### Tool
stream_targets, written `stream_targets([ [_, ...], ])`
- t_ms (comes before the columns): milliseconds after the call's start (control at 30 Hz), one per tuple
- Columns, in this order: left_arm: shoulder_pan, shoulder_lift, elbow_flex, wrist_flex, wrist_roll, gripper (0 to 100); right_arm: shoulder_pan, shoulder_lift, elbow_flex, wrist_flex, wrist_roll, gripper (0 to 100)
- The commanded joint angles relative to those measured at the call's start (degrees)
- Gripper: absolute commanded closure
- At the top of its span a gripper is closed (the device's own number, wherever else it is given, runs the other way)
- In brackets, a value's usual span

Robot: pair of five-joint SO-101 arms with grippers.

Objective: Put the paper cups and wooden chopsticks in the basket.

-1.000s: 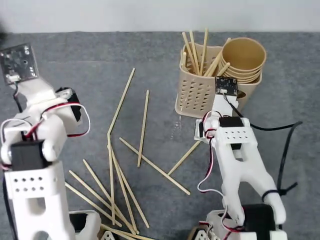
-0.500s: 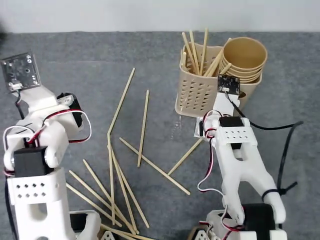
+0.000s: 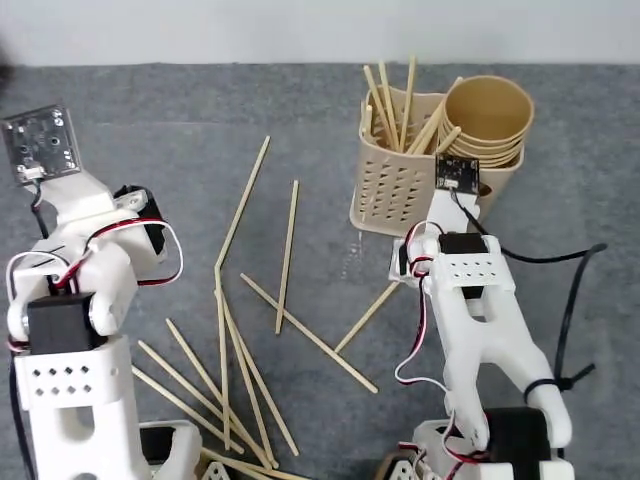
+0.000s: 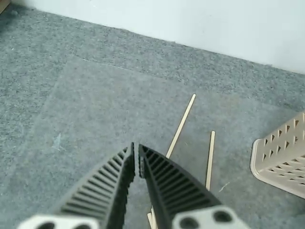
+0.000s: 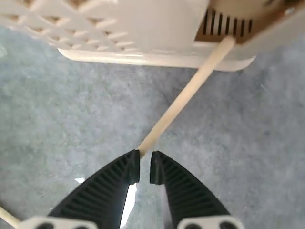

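Change: right gripper (image 5: 144,160) crept basketward, clenched on chopstick (image 5: 183,98) propped ahead against basket (image 5: 157,28) | left gripper (image 4: 135,155) clenched, empty | loading unfinished

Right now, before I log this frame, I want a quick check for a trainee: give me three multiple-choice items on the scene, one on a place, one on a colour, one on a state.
1. Where are the paper cups?
A) stacked in the basket
B) lying on the mat
C) held in a pincer

2. What colour is the basket?
A) blue
B) beige
C) black

3. How is the left pincer?
A) wide open
B) shut on a cup
C) shut, holding nothing

Key: 1 A, the stack stands inside the basket's walls; 2 B, its perforated sides are beige; 3 C, the left wrist view shows the jaws together with nothing between them.
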State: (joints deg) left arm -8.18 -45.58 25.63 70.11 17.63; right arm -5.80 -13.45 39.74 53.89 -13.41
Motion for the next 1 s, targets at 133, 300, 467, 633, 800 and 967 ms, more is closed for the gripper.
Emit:
stream_targets([
  [133, 0.2, -1.4, -0.3, -1.3, -0.4, 99, -2.1, -4.7, -0.7, 5.3, -0.5, 94.6],
  [300, 0.2, -1.4, -0.3, -1.2, -0.4, 99, -7.5, -12.7, -0.7, 12.0, -0.5, 94.6],
  [467, 0.1, -1.4, -0.3, -1.1, -0.4, 99, -11.1, -20.7, -0.6, 19.0, 1.9, 94.6],
  [633, -0.3, -1.4, 0.0, -1.0, -0.5, 99, -9.1, -25.8, 0.4, 21.8, 19.5, 94.3],
  [800, -0.3, -1.4, 0.9, -1.0, -0.5, 99, -4.4, -25.4, 2.1, 15.6, 37.6, 93.9],
  [967, -0.2, -1.4, 1.9, -1.1, -0.5, 99, -4.0, -21.7, 2.9, 12.5, 44.0, 82.3],
])
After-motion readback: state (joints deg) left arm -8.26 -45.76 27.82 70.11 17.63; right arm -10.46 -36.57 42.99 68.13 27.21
